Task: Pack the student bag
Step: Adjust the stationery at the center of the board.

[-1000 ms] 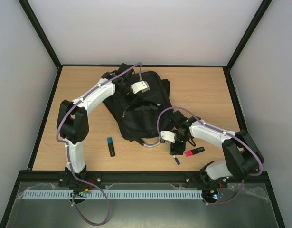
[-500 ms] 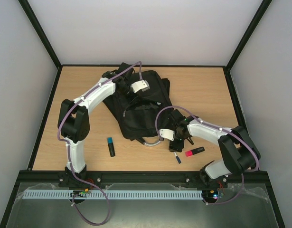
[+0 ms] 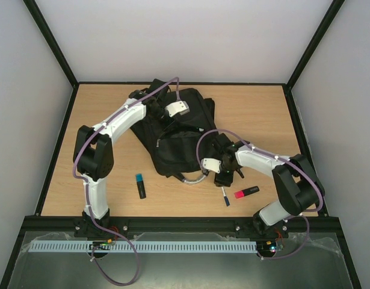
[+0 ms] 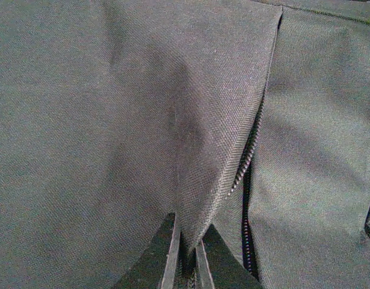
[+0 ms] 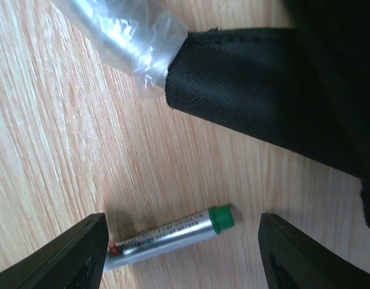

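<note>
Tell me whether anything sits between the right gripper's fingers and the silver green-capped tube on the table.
Nothing visible does. The silver tube lies on bare table between the right gripper's open fingers; the student bag and its grey handle sit beyond it.

You see a black woven student bag (image 3: 175,135) on a pale wood-grain table (image 3: 257,108). At the bag's edge is a clear-wrapped silver loop handle (image 5: 115,30). Near the bag lie a silver pen (image 5: 166,233) with a green cap, a pink-and-black highlighter (image 3: 246,192) and a black marker (image 3: 140,185) with a cyan cap.

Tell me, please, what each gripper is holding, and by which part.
Left gripper pinches the student bag by a fabric fold beside its zipper; right gripper holds nothing.
</note>
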Robot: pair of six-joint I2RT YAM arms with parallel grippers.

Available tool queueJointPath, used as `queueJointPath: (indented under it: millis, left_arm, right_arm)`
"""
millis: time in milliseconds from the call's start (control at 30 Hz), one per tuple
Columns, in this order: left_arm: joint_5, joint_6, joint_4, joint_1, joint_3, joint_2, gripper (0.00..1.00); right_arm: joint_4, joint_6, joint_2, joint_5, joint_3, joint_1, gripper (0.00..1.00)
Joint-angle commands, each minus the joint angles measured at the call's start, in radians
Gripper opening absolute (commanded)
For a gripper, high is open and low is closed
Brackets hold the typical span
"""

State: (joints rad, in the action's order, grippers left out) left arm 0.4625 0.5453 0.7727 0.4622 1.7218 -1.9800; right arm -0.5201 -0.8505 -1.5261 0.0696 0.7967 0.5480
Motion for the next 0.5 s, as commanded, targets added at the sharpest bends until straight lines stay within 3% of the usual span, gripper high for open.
queueJointPath:
  millis: [0,267,467]
  left_arm:
    - [-0.017,-0.007,-0.03,-0.021,0.042,-0.006,0.02]
    - [-0.015,-0.009,-0.032,-0.02,0.042,-0.006,0.02]
    - [-0.018,-0.008,-0.029,-0.02,0.035,-0.005,0.02]
  right_arm:
    - [-0.131,0.013,0.004,0.056,0.091,-0.019,0.7]
    - [-0.235,-0.025,0.057,0.073,0.068,-0.019,0.73]
    - [-0.221,-0.005,0.067,0.058,0.004,-0.02,0.77]
